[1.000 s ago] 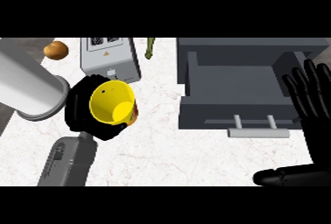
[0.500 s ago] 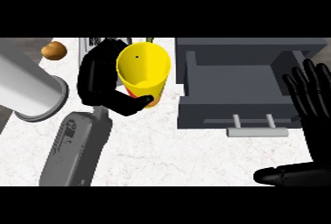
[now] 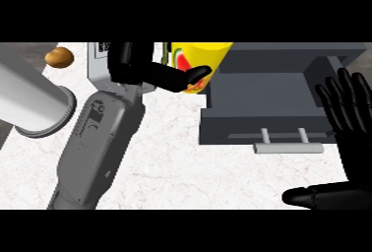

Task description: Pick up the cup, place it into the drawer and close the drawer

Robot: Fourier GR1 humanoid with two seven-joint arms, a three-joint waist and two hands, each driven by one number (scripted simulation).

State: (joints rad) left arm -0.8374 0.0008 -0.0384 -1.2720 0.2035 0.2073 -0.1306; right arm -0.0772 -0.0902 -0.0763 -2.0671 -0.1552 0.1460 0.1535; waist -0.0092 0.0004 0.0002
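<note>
The yellow cup (image 3: 203, 56) is held off the counter near the top of the head view, just left of the open grey drawer (image 3: 240, 130). My left hand (image 3: 141, 66) is shut on it, thumb across its lower front. The cup's top is cut off by the view's edge. My right hand (image 3: 347, 110) rests open at the right edge, fingers up, beside the drawer's right wall. The drawer's inside (image 3: 262, 93) holds nothing that I can see, and its bar handle (image 3: 287, 147) faces me.
A large grey cylinder (image 3: 29, 106) lies at the left. A small brown round thing (image 3: 59, 57) sits at the top left. A white box-like object (image 3: 100, 61) lies partly hidden behind my left hand. White marbled counter (image 3: 181, 172) spreads below the drawer.
My left hand has lifted the cup off the counter and carried it up and to the right, toward the drawer. The forearm has stretched out with it. The right hand has stayed still.
</note>
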